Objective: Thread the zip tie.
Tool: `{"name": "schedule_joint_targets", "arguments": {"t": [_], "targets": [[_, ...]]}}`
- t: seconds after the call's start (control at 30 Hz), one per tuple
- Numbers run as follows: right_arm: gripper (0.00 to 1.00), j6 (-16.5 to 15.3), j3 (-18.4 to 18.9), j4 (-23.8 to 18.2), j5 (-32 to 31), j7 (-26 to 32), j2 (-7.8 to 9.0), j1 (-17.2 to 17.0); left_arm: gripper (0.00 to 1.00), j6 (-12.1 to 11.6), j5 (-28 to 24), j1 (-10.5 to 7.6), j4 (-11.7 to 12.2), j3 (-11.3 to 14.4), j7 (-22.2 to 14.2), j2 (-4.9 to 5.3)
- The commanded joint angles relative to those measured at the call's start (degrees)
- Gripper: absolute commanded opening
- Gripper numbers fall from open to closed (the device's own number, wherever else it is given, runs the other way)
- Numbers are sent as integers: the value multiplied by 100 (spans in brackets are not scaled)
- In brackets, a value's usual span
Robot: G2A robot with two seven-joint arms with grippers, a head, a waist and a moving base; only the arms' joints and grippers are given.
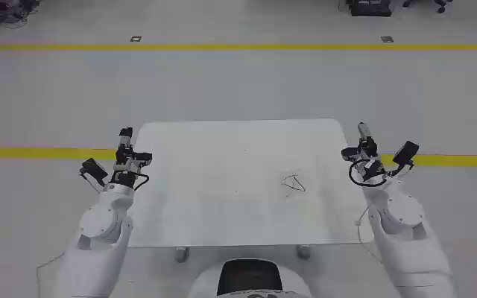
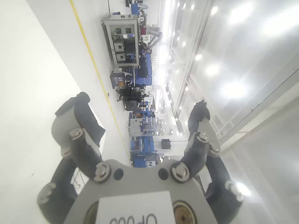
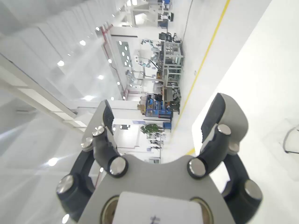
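White worktop [image 1: 223, 208] is seen carrying the thin zip tie [image 1: 293, 182], laid loosely bent toward 3 o'clock of centre. Farther out, the left pincer [image 1: 125, 134] is held released at the 9 o'clock edge, and the right pincer [image 1: 363, 131] released at the 3 o'clock edge.

The left arm [image 1: 103, 220] and the right arm [image 1: 399, 216] are held wide apart, each stretched forward, with the tools pointed ahead and away from the body. The left tool [image 2: 141, 101] is seen with its jaws spread wide; the right tool [image 3: 163, 100] is spread likewise
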Motion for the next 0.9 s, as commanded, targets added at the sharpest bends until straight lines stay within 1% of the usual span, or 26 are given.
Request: {"name": "schedule_joint_targets", "arguments": {"t": [0.0,0.03,0.1,0.13,0.17,0.2,0.23,0.3,0.63,0.67,0.7,0.77,0.83,0.87], "targets": [[100,355,-180,94,-324,278,11,244,100,0,0,0,0,0,0,0],[100,532,-283,140,-547,417,19,416,100,0,0,0,0,0,0,0],[100,826,-512,201,-931,697,31,630,100,0,0,0,0,0,0,0],[100,1028,-677,221,-1267,844,40,793,100,0,0,0,0,0,0,0],[100,1148,-786,245,-1440,886,38,878,100,0,0,0,0,0,0,0],[100,1189,-933,340,-1660,1050,44,945,100,0,0,0,0,0,0,0],[100,1189,-1094,474,-2018,1254,56,1072,100,0,0,0,0,0,0,0],[100,1189,-1326,654,-2477,1609,73,1176,100,0,0,0,0,0,0,0],[100,1189,-1326,654,-2477,1609,73,1176,100,0,0,0,0,0,0,0],[100,1189,-1328,641,-2627,1622,84,1195,100,0,0,0,0,0,0,0],[100,1189,-1339,635,-2908,1736,108,1221,100,0,0,0,0,0,0,0],[100,1189,-1307,656,-3360,2082,151,1325,100,0,0,0,0,0,0,0],[100,1189,-1346,775,-3901,2734,193,1517,100,0,0,0,0,0,0,0],[100,1189,-1356,796,-4183,2862,202,1635,100,0,0,0,0,0,0,0]]}}
